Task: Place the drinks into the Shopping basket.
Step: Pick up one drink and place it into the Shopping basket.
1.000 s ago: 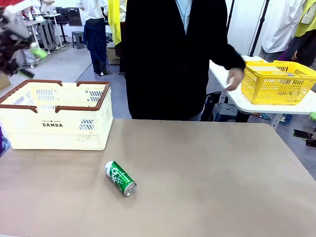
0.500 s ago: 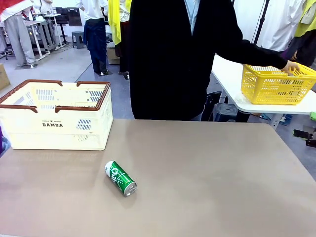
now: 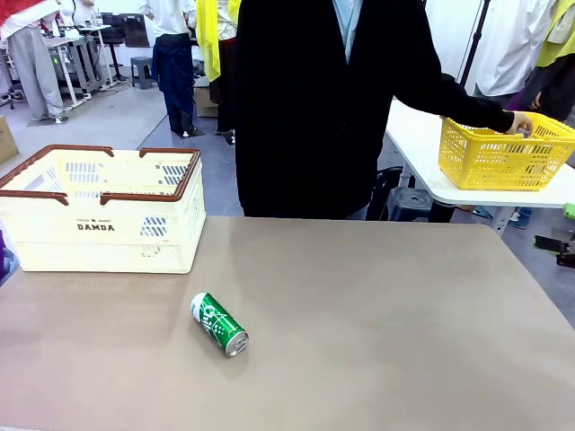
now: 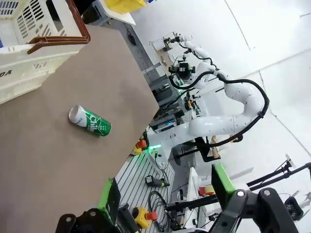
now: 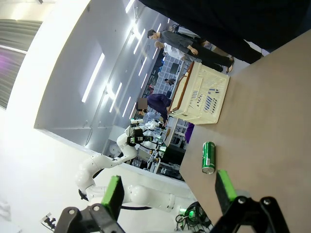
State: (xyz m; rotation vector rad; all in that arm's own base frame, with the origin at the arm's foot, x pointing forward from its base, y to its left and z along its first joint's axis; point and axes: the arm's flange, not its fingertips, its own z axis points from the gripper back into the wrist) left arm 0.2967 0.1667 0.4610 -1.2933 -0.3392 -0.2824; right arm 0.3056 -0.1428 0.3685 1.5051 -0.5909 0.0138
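A green can (image 3: 219, 324) with white print lies on its side on the brown table, left of centre, its silver end toward the near edge. Behind it to the left stands the cream Shopping basket (image 3: 108, 227) with a brown rim. In the left wrist view the can (image 4: 90, 121) and the basket (image 4: 24, 68) lie well ahead of my left gripper (image 4: 165, 191), which is open with nothing in it. From the right wrist, the can (image 5: 209, 157) and basket (image 5: 204, 97) sit far off, and my right gripper (image 5: 169, 190) is open, holding nothing.
A person in a black jacket (image 3: 314, 108) stands at the far edge of the table (image 3: 386, 323), one hand (image 3: 519, 121) in a yellow mesh basket (image 3: 503, 154) on a white side table at the right.
The blurred left gripper at the front view's top left has moved out of the picture. The person's hand went from the side table's edge into the yellow basket. The can has not moved.
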